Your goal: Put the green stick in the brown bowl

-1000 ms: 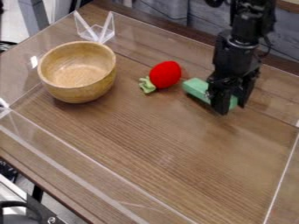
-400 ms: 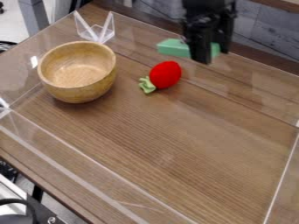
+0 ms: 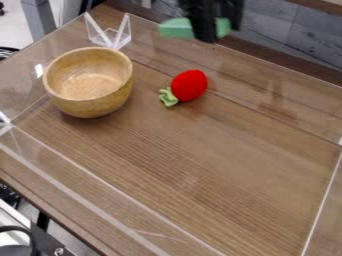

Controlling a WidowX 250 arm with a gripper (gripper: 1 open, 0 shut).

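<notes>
We see a brown wooden tabletop (image 3: pixel 201 160) with a pale line running along its edges. Beyond its left side, we make out a light, cluttered patch (image 3: pixel 27 22) at the top corner, too blurred to tell, and soft light falls across the wood.

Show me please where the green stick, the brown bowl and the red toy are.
Green stick (image 3: pixel 175 30): camera view, blurred left part.
Brown bowl (image 3: pixel 88 104): camera view, front outer wall.
Red toy (image 3: pixel 190 85): camera view, red body.

Dark, blurred robot arm (image 3: pixel 207 18).
</notes>
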